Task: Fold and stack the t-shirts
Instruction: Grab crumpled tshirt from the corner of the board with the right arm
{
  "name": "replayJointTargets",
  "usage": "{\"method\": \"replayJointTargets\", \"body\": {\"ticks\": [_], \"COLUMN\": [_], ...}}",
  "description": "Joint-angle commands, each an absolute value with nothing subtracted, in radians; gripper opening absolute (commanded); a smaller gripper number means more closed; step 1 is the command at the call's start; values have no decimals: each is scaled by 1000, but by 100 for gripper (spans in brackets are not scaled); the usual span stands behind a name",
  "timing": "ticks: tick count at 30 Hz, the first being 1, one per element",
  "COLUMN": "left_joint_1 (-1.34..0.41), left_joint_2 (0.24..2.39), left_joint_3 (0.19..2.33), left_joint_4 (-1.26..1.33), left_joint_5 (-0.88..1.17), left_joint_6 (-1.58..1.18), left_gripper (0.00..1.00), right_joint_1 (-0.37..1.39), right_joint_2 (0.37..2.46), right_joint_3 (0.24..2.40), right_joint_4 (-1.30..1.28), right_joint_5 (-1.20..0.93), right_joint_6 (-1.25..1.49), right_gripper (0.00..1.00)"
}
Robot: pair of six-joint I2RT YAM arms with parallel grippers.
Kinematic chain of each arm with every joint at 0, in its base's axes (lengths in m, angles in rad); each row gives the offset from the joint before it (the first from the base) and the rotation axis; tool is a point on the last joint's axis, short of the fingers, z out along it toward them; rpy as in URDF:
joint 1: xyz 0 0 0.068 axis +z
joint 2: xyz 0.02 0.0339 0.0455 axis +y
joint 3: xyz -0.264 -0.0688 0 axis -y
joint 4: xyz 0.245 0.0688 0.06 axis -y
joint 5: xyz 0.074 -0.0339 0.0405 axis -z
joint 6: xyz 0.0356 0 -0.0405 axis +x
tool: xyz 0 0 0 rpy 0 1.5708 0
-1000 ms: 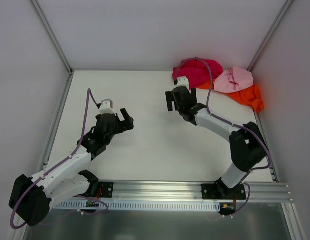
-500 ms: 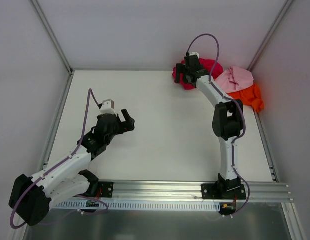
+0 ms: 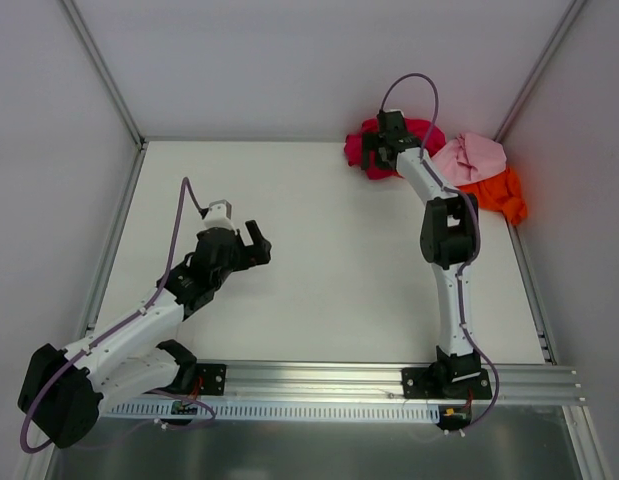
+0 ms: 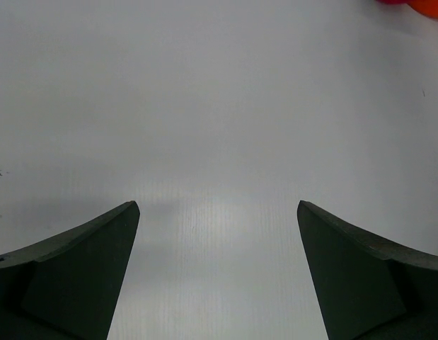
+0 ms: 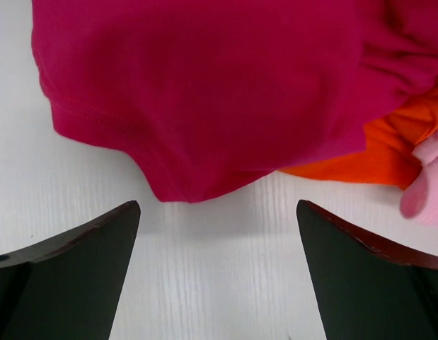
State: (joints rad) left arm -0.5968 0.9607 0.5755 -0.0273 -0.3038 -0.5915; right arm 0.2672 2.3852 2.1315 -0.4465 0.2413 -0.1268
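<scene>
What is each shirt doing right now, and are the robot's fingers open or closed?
crimson t-shirt: crumpled, not folded, partly lying over the orange one.
pale pink t-shirt: crumpled, not folded, resting on the orange one.
orange t-shirt: crumpled, not folded, partly under the other two.
left fingers: open, empty, over the table.
right fingers: open, empty, right at the crimson t-shirt's edge.

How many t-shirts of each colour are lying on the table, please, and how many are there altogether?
crimson-magenta t-shirt: 1
pale pink t-shirt: 1
bright orange t-shirt: 1
Total: 3
</scene>
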Motion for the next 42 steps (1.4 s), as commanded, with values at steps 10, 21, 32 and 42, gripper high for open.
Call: {"method": "replayJointTargets", "body": {"ticks": [10,21,32,42], "left_joint_1": [-612,-637,-649,-661], "left_joint_2": [1014,1031,1034,1028], "left_joint_3": [626,630,637,638], "left_joint_4": [-11,-5,-3,-5], "left_joint_5": [-272,-273,-270,-264], "left_joint_6": [-581,-571,-571,-583], "left_gripper": [96,95,95,95], "right_joint_1": [242,253,250,252], "right_joint_2": [2450,2457,2516,2526], "right_joint_3": [2227,2221,2324,2350], "right_joint_4": [-348,-238,-346,-503], "right_joint_5": [229,189,150,43], "right_joint_6": [-242,-388,-439,-439], "right_gripper": [100,100,80,86]}}
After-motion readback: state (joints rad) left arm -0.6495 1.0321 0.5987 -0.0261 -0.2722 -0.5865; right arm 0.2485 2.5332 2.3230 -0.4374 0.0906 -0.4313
